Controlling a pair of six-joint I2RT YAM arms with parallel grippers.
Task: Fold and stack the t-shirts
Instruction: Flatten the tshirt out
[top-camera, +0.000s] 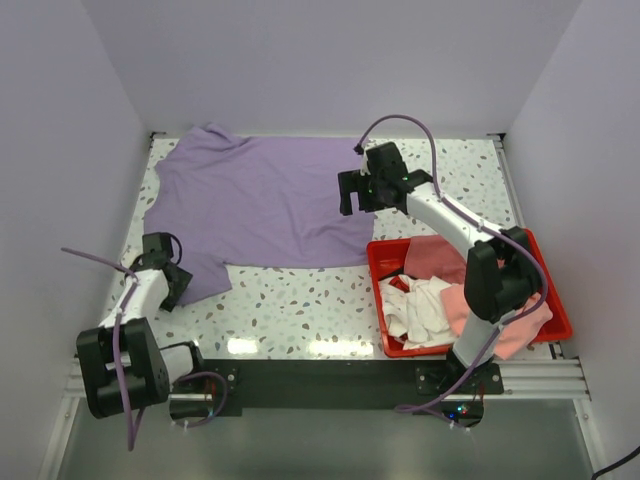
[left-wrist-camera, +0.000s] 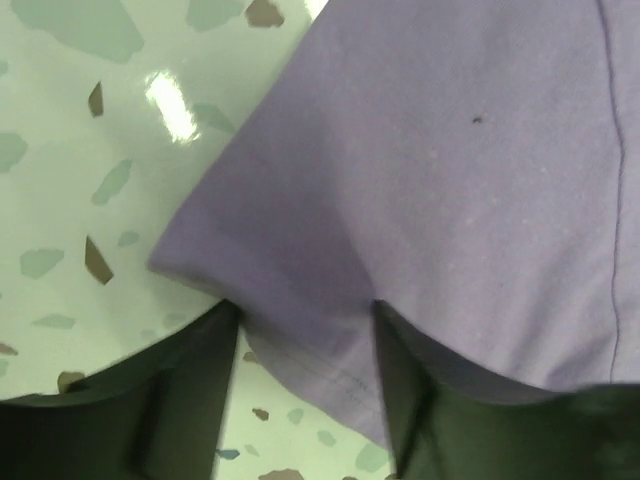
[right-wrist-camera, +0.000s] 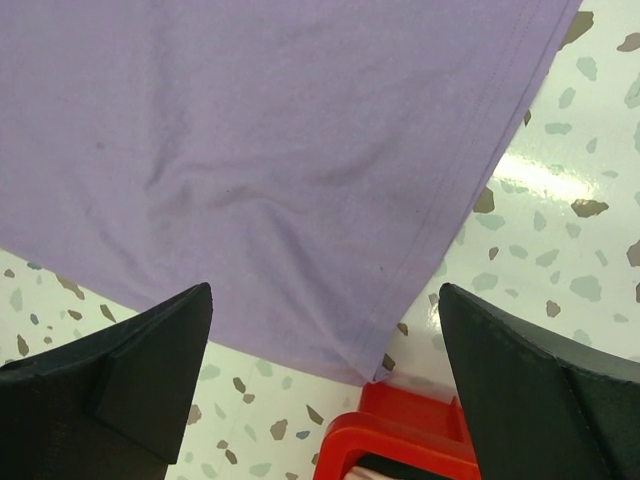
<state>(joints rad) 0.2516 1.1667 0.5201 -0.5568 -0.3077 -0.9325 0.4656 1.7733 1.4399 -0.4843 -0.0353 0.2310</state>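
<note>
A purple t-shirt (top-camera: 265, 200) lies spread flat on the speckled table. My left gripper (top-camera: 163, 272) is low at the shirt's near-left corner. In the left wrist view the gripper (left-wrist-camera: 305, 315) is partly open, with the hemmed corner of the shirt (left-wrist-camera: 420, 170) lying between its two dark fingers (left-wrist-camera: 190, 400). My right gripper (top-camera: 352, 195) hovers over the shirt's right side. In the right wrist view it (right-wrist-camera: 325, 292) is wide open and empty above the shirt's near-right corner (right-wrist-camera: 270, 170).
A red bin (top-camera: 380, 300) holding white and pink t-shirts (top-camera: 425, 305) stands at the near right, touching the purple shirt's corner; its rim shows in the right wrist view (right-wrist-camera: 400, 440). White walls enclose the table on three sides.
</note>
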